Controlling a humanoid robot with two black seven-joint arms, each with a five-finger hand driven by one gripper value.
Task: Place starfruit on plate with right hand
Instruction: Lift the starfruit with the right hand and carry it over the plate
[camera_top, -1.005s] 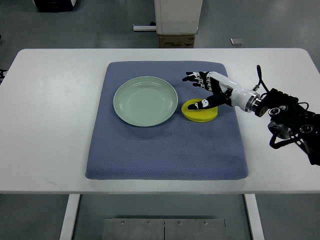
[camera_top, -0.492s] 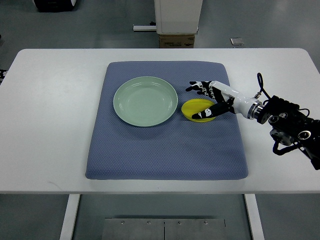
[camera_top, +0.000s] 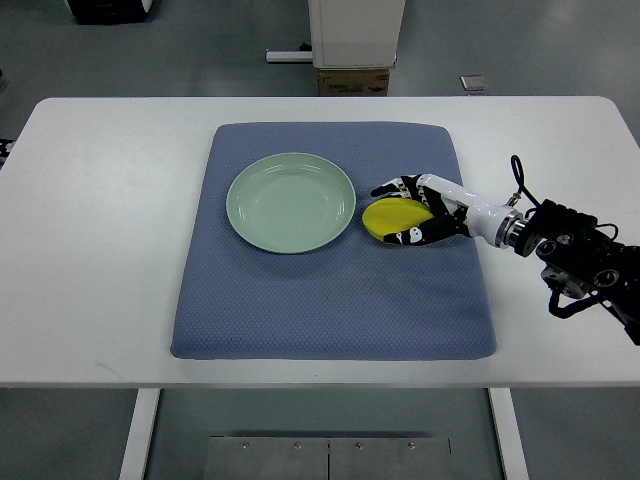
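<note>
A yellow starfruit (camera_top: 392, 215) lies on the blue mat just right of the pale green plate (camera_top: 291, 202), which holds nothing. My right hand (camera_top: 405, 211) reaches in from the right and is low on the mat. Its fingers (camera_top: 396, 186) curve around the far side of the fruit and the thumb (camera_top: 412, 236) around the near side, closing on it. The fruit still rests on the mat. The left arm is out of view.
The blue mat (camera_top: 330, 290) covers the middle of a white table (camera_top: 100, 230). My right forearm and its black wrist housing (camera_top: 580, 265) lie over the table's right side. A cardboard box and a white stand (camera_top: 352, 60) sit beyond the far edge.
My right hand has come down and drawn in over the starfruit; the fingers, spread above it before, now wrap both sides of it. The fruit and plate have not moved.
</note>
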